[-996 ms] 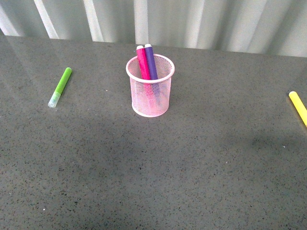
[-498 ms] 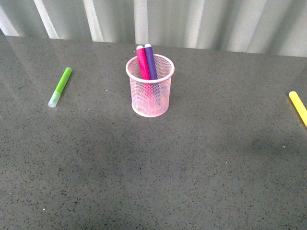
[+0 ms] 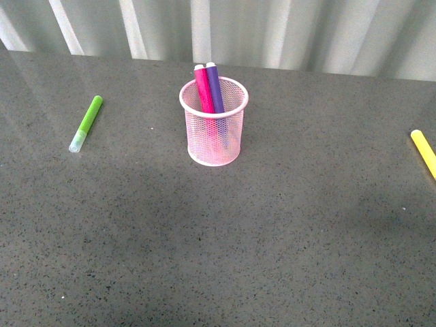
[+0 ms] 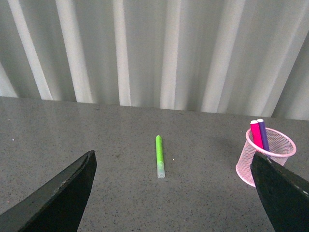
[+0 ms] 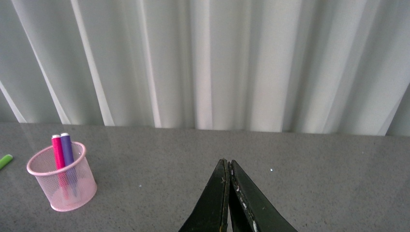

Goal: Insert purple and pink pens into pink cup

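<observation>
In pink cup (image 3: 214,133), 2 pens (image 3: 209,88) (yellow marker (image 3: 423,151) front-only)

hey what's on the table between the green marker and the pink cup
Nothing: in the front view the gray table is bare between the green marker and the pink cup. The left wrist view shows the same.

Left gripper (image 4: 176,193) fingers (image 4: 58,198) spread wide, holding nothing. Green marker (image 4: 160,155) lies ahead between them. Pink cup (image 4: 268,157), holding the purple and pink pens (image 4: 259,134), stands by one fingertip.
</observation>
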Action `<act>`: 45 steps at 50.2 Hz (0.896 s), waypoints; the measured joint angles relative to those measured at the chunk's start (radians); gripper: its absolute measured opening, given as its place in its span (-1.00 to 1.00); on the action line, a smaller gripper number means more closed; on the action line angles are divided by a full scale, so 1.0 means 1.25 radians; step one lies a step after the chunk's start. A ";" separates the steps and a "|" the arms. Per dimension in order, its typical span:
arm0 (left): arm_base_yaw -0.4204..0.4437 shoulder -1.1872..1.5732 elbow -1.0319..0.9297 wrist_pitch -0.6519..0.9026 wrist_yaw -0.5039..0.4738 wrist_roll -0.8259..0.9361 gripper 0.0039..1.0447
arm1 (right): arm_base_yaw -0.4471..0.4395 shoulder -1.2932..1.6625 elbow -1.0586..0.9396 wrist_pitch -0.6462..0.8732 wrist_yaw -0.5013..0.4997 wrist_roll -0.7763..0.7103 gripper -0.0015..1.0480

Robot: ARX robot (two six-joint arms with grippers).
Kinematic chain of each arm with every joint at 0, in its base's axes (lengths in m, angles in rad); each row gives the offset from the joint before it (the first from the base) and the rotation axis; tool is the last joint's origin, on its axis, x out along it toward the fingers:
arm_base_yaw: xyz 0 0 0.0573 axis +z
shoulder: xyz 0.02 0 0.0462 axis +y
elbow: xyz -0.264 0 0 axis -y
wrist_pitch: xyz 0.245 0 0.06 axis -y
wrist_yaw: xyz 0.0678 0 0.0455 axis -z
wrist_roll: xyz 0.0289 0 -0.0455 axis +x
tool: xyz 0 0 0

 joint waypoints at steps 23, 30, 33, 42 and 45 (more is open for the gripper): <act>0.000 0.000 0.000 0.000 0.000 0.000 0.87 | 0.000 0.000 0.000 0.000 0.000 0.000 0.04; 0.000 0.000 0.000 0.000 0.000 0.000 0.87 | 0.000 0.000 0.000 0.000 0.000 0.000 0.55; 0.000 0.000 0.000 0.000 0.000 0.000 0.87 | 0.000 0.000 0.000 0.000 0.000 0.000 0.72; 0.000 0.000 0.000 0.000 0.000 0.000 0.87 | 0.000 0.000 0.000 0.000 0.000 0.000 0.86; 0.000 0.000 0.000 0.000 0.000 0.000 0.87 | 0.000 0.000 0.000 0.000 0.000 0.001 0.86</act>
